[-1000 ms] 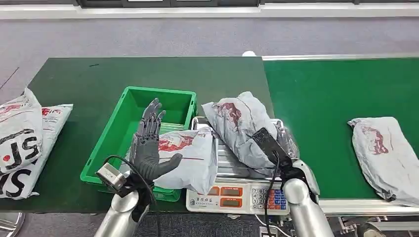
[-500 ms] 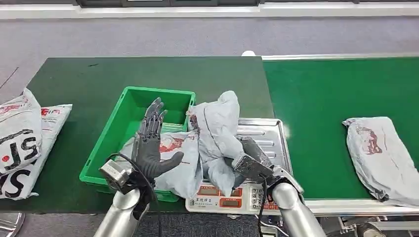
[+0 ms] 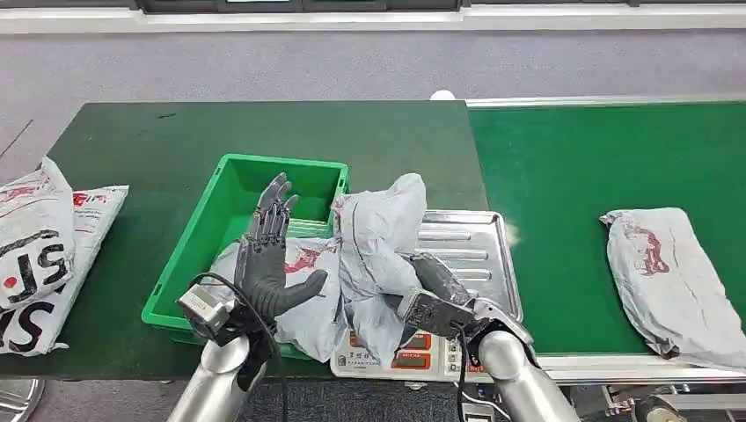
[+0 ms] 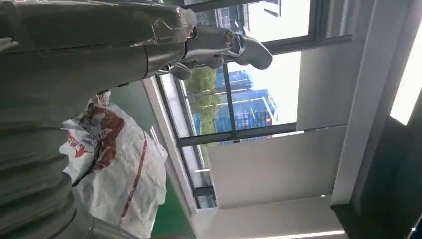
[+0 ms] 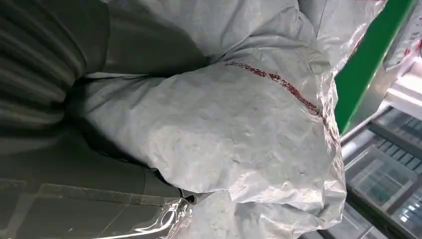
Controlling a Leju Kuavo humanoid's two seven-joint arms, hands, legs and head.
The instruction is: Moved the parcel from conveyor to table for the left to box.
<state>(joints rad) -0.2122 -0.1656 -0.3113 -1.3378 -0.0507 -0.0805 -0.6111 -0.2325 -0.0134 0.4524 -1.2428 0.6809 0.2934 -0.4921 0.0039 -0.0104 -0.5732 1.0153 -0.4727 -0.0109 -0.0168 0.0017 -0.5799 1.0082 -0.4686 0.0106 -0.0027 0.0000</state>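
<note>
So the right hand (image 3: 437, 299) has a grey parcel (image 3: 378, 255) clutched and bunched up, dragged across the scale (image 3: 466, 255) and tipped toward the bin (image 3: 230, 189). In the right wrist view the bag's crinkled plastic (image 5: 224, 129) is pressed right against the palm, so that grip looks solid. The parcel rests on the scale's near-left corner, touching the bin's rim, and it droops over the scale's display. It's held low, at about the height of the rim.

The left hand (image 3: 266, 255) holds nothing: fingers straight and apart, palm turned toward the incoming parcel, hovering over the bin's near end. Looks like it's parked there ready to receive or steady the bag. Under it a second parcel (image 3: 303, 294) is slumped across the bin's near-right corner, half in, half out.

Another parcel (image 3: 673, 272) waits on the belt (image 3: 581, 158) well right of the scale, and printed bags (image 3: 44, 246) are piled well left of the bin on the table (image 3: 114, 158).
</note>
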